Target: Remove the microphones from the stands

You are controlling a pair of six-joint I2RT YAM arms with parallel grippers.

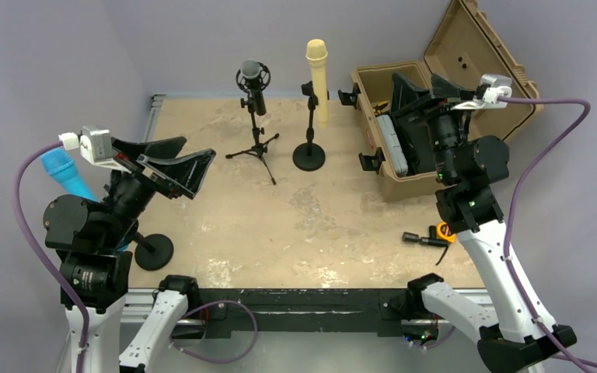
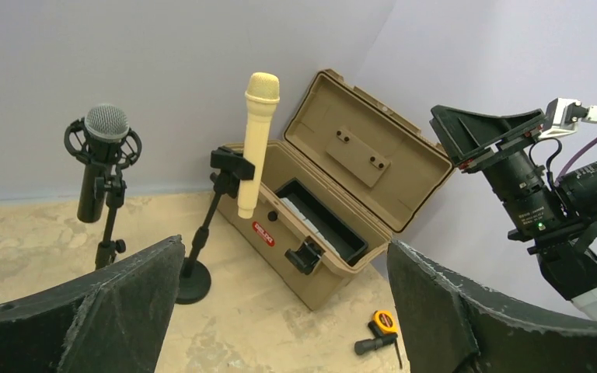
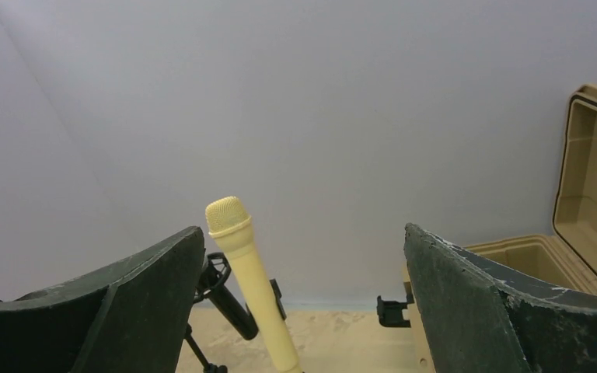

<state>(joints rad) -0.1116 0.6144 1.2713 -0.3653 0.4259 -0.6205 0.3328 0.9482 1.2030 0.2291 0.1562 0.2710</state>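
Note:
Three microphones stand in stands. A cream microphone point(image 1: 317, 81) is clipped on a black round-base stand point(image 1: 308, 156) at the back middle; it also shows in the left wrist view point(image 2: 256, 144) and the right wrist view point(image 3: 253, 287). A black microphone point(image 1: 253, 81) sits on a tripod stand to its left. A blue microphone point(image 1: 66, 175) sits on a round-base stand point(image 1: 154, 251) at the near left, partly hidden by my left arm. My left gripper point(image 1: 175, 159) is open and empty, raised beside the blue microphone. My right gripper point(image 1: 427, 92) is open and empty above the case.
An open tan case point(image 1: 404, 132) with its lid up stands at the back right, also in the left wrist view point(image 2: 334, 233). A yellow tape measure point(image 1: 445, 233) and a small black tool point(image 1: 420, 239) lie at the near right.

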